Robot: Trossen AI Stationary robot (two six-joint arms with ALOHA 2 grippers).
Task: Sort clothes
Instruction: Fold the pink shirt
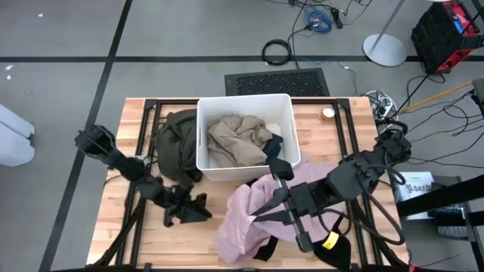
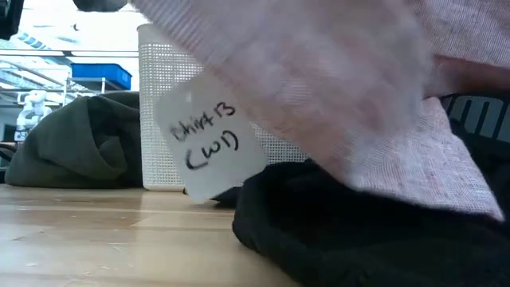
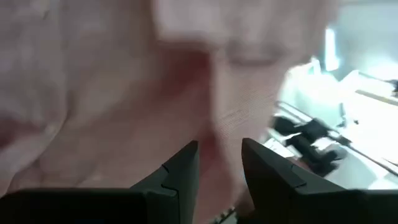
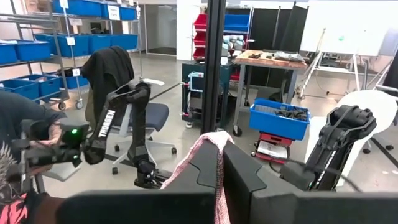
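A fuzzy pink garment (image 1: 238, 227) hangs from my right gripper (image 1: 259, 217), which is shut on it above the table's near middle. A white tag (image 2: 211, 135) dangles from the garment. My left gripper (image 1: 198, 208) stands open just left of the pink garment, which fills the left wrist view (image 3: 112, 93). A black garment (image 2: 358, 231) lies on the table under the pink one. An olive-green garment (image 1: 176, 143) leans against the left wall of the white bin (image 1: 291, 121). Inside the bin lie a beige garment (image 1: 234, 142) and a dark teal one (image 1: 274, 143). My right gripper pinches a bunched upper part of the pink garment (image 4: 211, 142) between its two fingers, which reach out level toward the table's left. The cloth hangs slack below the fingers, and its lower part lies on the table and on the black garment.
A small round object (image 1: 327, 113) sits at the table's far right. Bare wood (image 1: 136, 242) shows at the near left of the table. Cables and a dark floor mat (image 1: 276, 81) lie beyond the far edge.
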